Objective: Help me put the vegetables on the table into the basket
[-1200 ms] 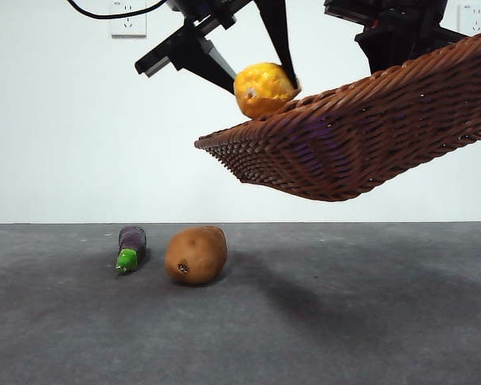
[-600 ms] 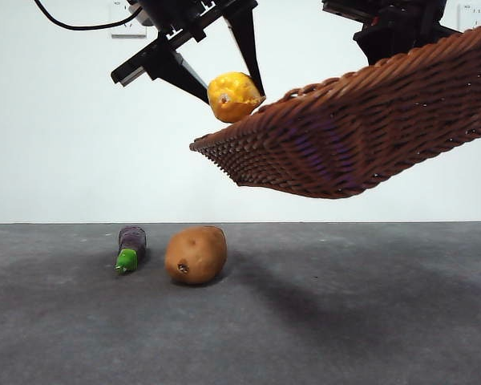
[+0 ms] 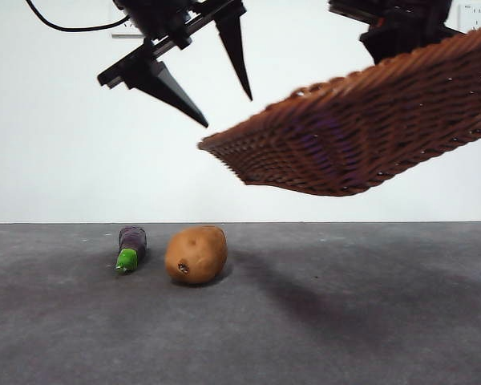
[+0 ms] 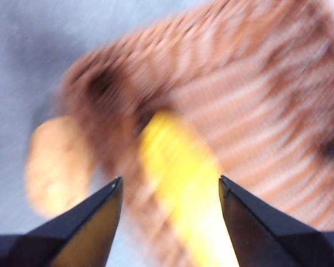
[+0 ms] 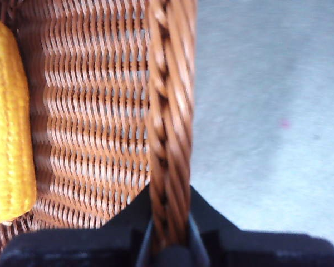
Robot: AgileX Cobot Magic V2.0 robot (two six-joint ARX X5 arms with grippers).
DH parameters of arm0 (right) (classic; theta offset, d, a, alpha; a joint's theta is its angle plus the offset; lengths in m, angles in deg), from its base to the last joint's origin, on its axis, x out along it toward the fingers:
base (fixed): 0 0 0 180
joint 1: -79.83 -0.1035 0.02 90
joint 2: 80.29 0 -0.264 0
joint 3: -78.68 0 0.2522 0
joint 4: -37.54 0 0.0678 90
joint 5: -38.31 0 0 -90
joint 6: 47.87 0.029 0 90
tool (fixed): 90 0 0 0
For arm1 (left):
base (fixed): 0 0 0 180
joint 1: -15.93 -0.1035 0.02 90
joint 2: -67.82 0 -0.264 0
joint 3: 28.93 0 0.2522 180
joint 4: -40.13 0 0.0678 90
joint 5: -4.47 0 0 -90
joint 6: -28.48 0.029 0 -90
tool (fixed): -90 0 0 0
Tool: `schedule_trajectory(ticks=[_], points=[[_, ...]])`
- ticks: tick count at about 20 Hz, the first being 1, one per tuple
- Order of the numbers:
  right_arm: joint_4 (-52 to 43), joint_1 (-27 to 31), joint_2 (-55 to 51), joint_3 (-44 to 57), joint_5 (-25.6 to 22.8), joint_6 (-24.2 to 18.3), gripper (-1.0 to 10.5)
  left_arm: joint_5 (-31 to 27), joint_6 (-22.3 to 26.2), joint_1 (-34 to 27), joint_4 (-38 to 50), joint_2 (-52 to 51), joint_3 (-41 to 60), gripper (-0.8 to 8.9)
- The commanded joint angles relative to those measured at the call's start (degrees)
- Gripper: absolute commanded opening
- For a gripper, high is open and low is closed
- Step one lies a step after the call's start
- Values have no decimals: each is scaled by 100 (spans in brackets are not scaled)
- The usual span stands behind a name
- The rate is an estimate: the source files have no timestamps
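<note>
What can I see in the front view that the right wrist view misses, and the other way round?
Only the front view shows the potato and eggplant lying on the table, plus the open, empty left gripper up in the air. Only the right wrist view shows the corn lying inside the basket and the right gripper clamped on its braided rim. Both show the basket, held off the table.

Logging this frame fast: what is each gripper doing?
Left gripper: open, empty, above the basket; corn lies inside.
Right gripper: shut on the basket's rim, holding it up.
</note>
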Motion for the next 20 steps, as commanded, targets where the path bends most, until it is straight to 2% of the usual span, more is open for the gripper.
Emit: schedule_trajectory(ticks=[1,3,5,6,7,8,14,20], points=[[-24,251,-33,-4,20,-127,-12,-173,817,-63,-402,-4,-4,291],[-2,494,-33,-4,20,-188,-12,-562,1106,-72,-664,-4,-4,292],[61,715,-33,-4,20,-225,-12,-616,1447,-184,-817,2,-4,301],[85,796,-33,-4,20,-238,-12,-557,1628,-227,-841,33,-4,376],[111,883,-33,-4,20,-317,-12,-557,1751,-278,-852,68,-4,499],[127,942,-33,-4,20,-354,-12,-538,1827,-326,-828,107,-4,546],[144,1064,-33,-4,-37,-474,-12,-146,1956,-616,-496,695,-4,577],[153,1169,-33,-4,-85,-562,-12,-131,1954,-616,-13,1512,-13,575]])
